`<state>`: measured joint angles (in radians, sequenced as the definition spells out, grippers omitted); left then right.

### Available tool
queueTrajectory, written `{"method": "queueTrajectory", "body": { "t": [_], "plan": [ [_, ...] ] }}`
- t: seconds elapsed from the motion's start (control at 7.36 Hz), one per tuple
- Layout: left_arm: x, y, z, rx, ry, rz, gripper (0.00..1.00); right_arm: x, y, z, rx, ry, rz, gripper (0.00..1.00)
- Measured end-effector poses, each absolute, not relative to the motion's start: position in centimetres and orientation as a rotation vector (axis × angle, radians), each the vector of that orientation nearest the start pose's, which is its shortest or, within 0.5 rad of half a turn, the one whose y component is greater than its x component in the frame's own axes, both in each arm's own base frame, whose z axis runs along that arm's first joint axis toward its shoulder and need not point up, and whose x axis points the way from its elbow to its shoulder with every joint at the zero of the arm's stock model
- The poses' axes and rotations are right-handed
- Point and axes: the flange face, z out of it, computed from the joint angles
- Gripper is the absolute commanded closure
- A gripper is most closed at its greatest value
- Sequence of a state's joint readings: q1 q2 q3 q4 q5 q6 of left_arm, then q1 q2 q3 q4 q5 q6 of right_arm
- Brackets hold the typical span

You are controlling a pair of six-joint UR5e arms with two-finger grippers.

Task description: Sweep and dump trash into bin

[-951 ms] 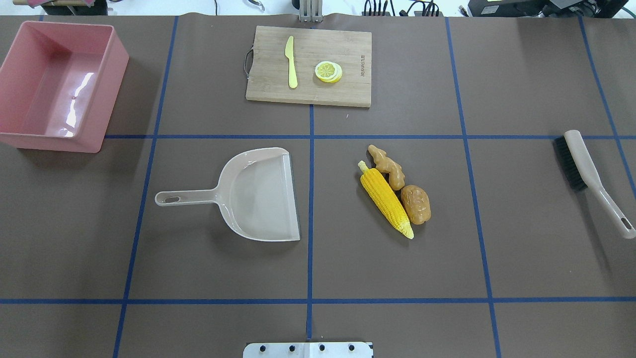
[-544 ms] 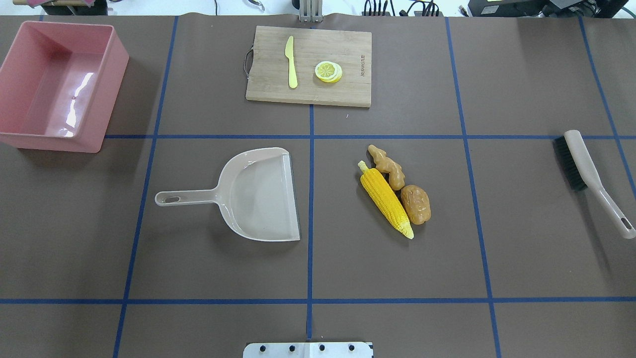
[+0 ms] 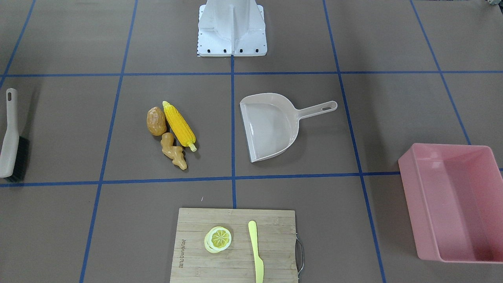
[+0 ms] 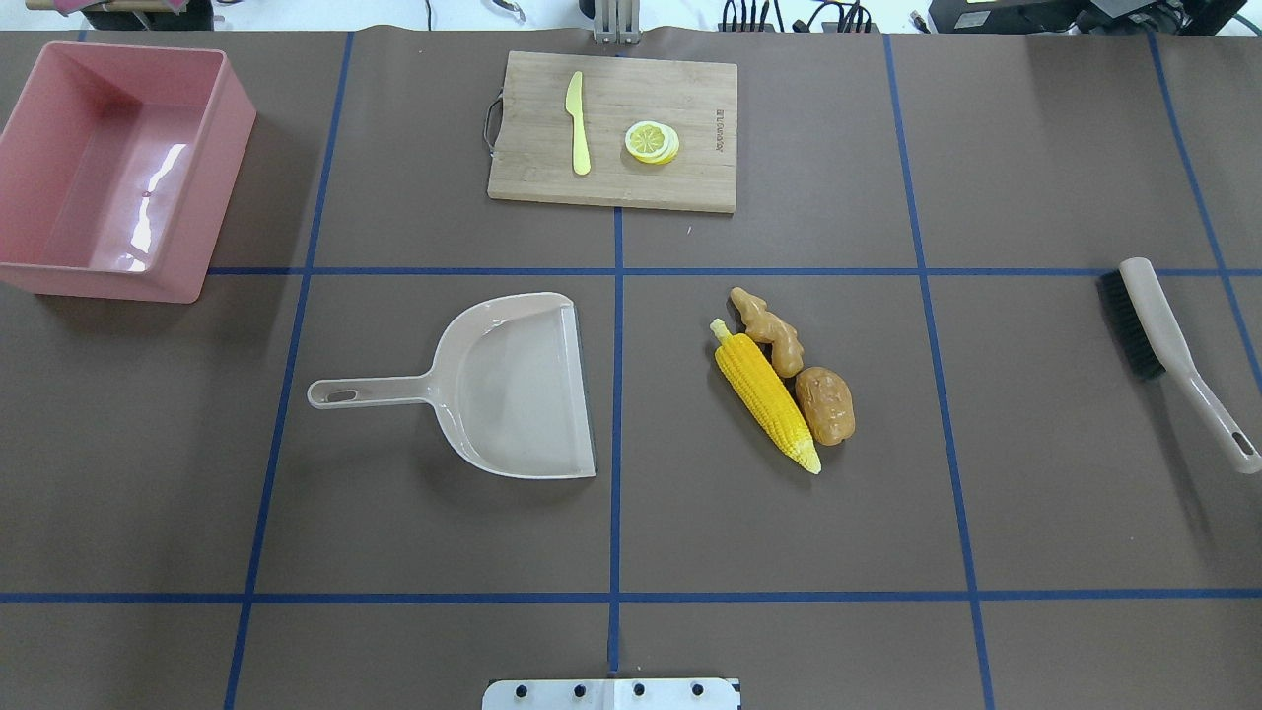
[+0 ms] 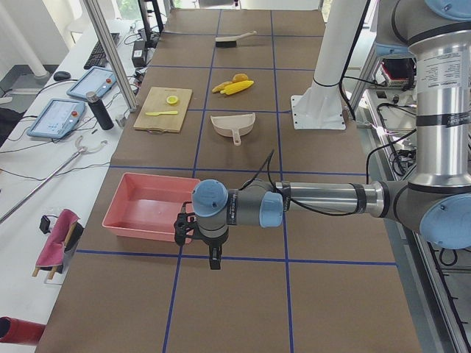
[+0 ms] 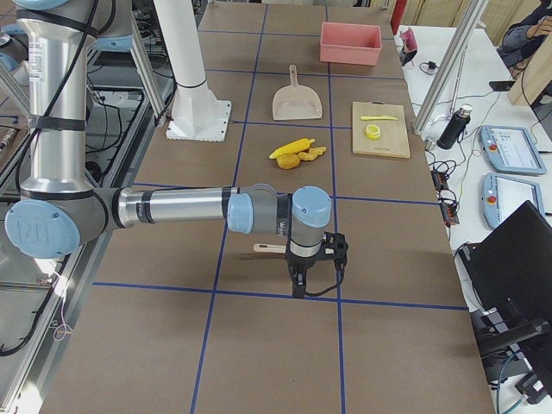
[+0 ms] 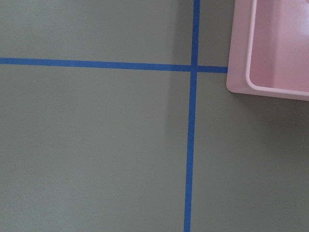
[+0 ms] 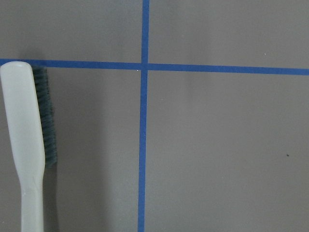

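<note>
The trash lies together right of the table's middle: a yellow corn cob [image 4: 767,400], a brown potato [image 4: 825,404] and a knobbly ginger root [image 4: 769,330]. The empty pink bin [image 4: 229,168] stands at the far left; its corner shows in the left wrist view [image 7: 239,48]. My left gripper [image 5: 213,262] shows only in the exterior left view, hanging over the table beside the bin. My right gripper [image 6: 297,289] shows only in the exterior right view, hanging near the brush [image 8: 24,130]. I cannot tell whether either is open or shut.
A beige dustpan [image 4: 523,394] lies left of the trash, its mouth facing it. The brush [image 4: 1163,335] lies at the right edge. A wooden cutting board [image 4: 680,89] with a yellow knife [image 4: 578,123] and a lemon slice [image 4: 652,142] sits at the far middle.
</note>
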<state>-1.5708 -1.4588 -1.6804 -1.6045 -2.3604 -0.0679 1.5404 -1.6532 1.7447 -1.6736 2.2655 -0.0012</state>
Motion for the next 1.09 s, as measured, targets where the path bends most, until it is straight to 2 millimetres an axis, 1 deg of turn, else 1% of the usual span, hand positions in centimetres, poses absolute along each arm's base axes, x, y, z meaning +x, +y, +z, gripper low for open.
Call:
{"method": "queueTrajectory", "body": {
  "t": [0.27,0.54,0.68,0.95,1.09],
  "plan": [
    [-6.3,-44.6,65.8,-0.006,0.788,-0.055,0.02,5.1,-45.9,62.4,-0.019,-0.713,-0.032,0.0],
    [-6.3,-44.5,66.2,-0.013,0.788,-0.057,0.02,3.6,-46.0,61.9,-0.028,-0.755,-0.051,0.0],
    [-6.3,-44.5,66.2,-0.014,0.789,-0.058,0.02,1.8,-46.2,61.3,-0.045,-0.758,-0.06,0.0],
    [-6.3,-44.5,66.1,-0.013,0.79,-0.058,0.02,-3.5,-46.2,59.5,-0.09,-0.742,-0.082,0.0],
    [-6.3,-44.6,66.1,-0.013,0.79,-0.058,0.02,-5.9,-45.9,58.7,-0.108,-0.733,-0.098,0.0]
  ]
}}
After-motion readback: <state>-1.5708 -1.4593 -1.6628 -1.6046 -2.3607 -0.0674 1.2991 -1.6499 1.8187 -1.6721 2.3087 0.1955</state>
